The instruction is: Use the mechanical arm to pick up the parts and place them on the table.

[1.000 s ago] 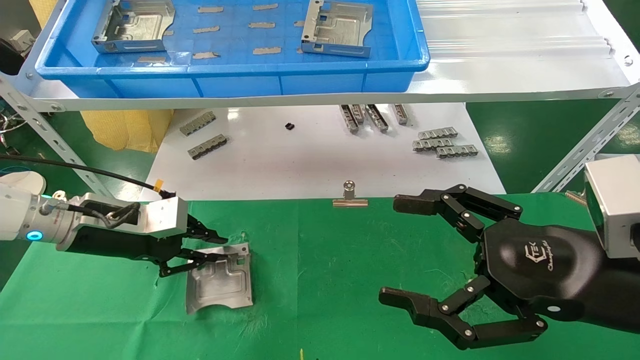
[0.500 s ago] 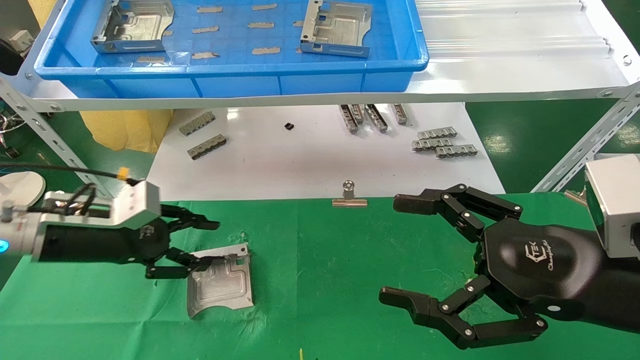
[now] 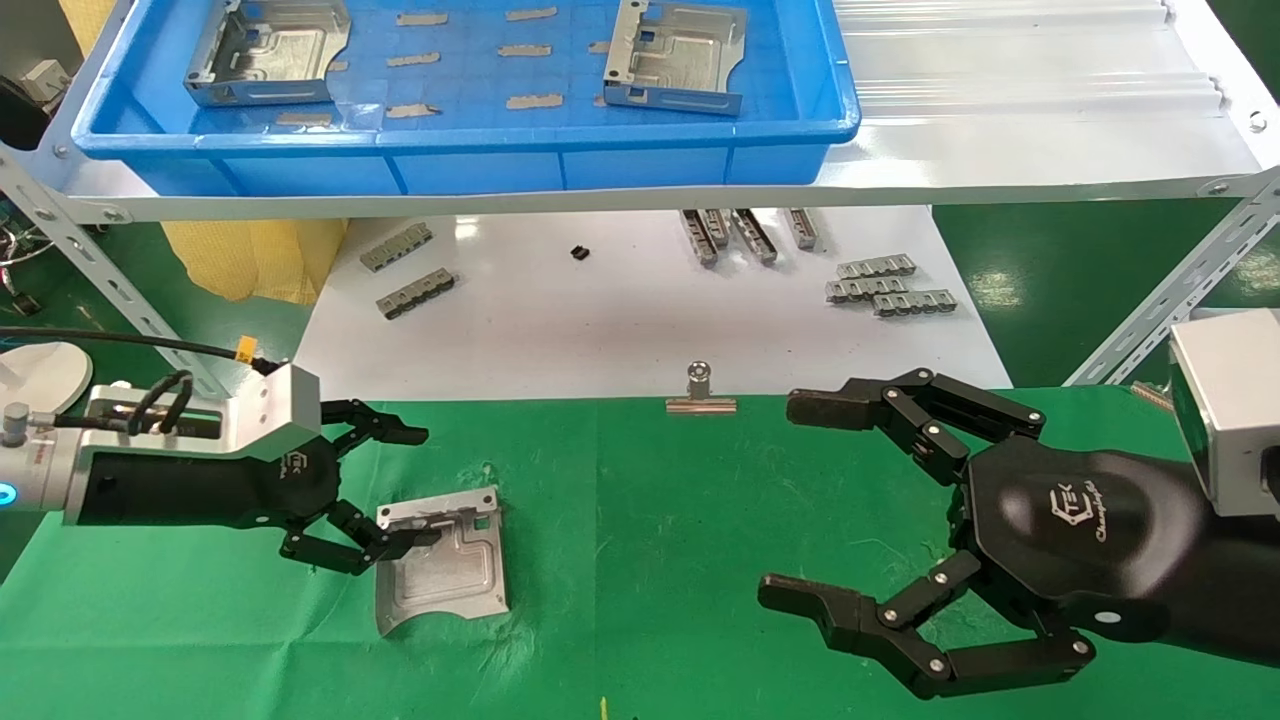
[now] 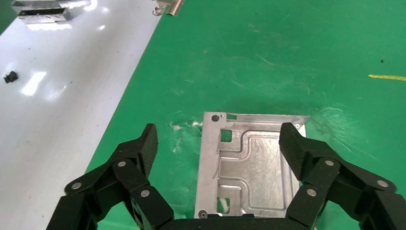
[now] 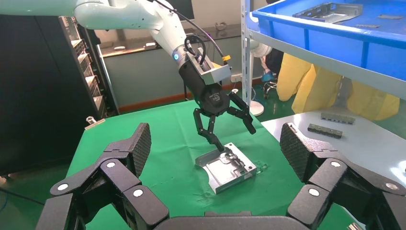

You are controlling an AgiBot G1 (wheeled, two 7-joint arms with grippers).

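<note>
A silvery part (image 3: 442, 560) lies flat on the green table (image 3: 650, 540), left of centre, showing embossed ridges, a small square hole, a raised flange along its far edge and a curved cut-out at one near corner. The left gripper (image 3: 405, 485) hangs over its left edge, jaws spread wide and holding nothing; one fingertip (image 3: 415, 538) sits on or just above the part near the flange, contact unclear. The right gripper (image 3: 795, 505) hovers over the table's right side, wide open and empty.
</note>
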